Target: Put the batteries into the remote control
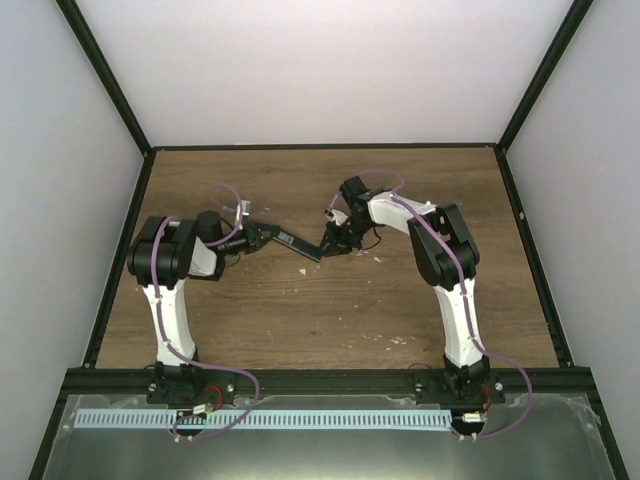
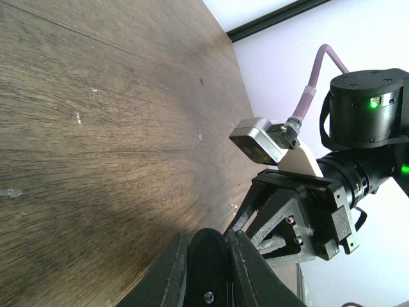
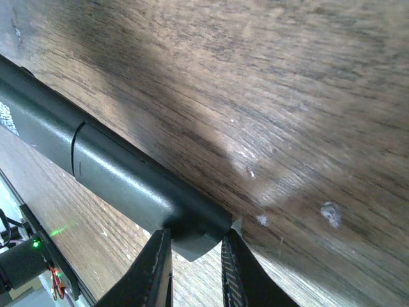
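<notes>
Above surface [image 1: 330, 310] centre, left gripper [image 2: 209, 242] and right gripper [image 3: 196, 231] each clamp a remote control [image 1: 297, 243] end; hold level, no twisting.

Matt, smooth black plastic remote control [image 3: 121, 176]; brown wood-grain table [image 3: 300, 83], low sheen, pale scuffs; grey metal wrist camera housing [image 2: 254, 142].

L arm [image 1: 168, 300] rises from its base, folds at the elbow & reaches right w/ the forearm low; its jaws are closed on one end of the remote control [image 1: 297, 243]. R arm [image 1: 452, 290] mirrors it: elbow bent, forearm reaching left, wrist pitched down, jaws pinched on the opp. end. The two sets of jaws face each other between the arms, approx. level.
</notes>
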Tool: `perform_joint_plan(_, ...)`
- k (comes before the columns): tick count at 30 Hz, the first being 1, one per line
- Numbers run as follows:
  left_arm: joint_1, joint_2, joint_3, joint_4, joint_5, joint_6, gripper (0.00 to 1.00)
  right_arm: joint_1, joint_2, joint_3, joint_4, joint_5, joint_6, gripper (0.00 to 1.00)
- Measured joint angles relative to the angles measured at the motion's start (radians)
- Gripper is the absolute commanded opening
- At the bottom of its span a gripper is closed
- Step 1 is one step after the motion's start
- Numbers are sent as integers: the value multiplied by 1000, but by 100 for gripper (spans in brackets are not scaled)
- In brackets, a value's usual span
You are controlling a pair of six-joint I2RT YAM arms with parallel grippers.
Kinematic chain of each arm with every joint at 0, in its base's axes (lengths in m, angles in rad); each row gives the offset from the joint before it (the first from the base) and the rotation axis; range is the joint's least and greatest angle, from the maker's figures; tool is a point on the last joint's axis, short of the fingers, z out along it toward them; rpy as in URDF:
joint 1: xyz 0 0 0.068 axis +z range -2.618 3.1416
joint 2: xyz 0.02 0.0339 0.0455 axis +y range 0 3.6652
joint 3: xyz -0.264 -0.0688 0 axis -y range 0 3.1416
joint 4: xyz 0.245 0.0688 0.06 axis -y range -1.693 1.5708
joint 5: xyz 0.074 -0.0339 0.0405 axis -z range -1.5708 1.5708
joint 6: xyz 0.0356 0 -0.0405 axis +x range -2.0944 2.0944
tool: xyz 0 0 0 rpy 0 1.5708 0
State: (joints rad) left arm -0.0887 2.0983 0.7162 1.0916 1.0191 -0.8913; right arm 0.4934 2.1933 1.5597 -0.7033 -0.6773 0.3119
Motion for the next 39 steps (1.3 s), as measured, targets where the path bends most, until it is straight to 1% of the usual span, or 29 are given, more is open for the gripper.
perform_joint_plan(8,-3,0,-5,18,-15,-11,0,-1,29,50,-50,-2,0,15)
perform_joint_plan(19,-12,0,-3,29,-44,-11,0,-1,82,170,-165,34,0,15)
perform_joint_plan(32,-15,0,3,33,-50,-11,0,-1,92,192,-172,34,25,15)
perform_joint_plan(39,-15,0,5,49,-72,-11,0,-1,120,243,-187,32,41,20)
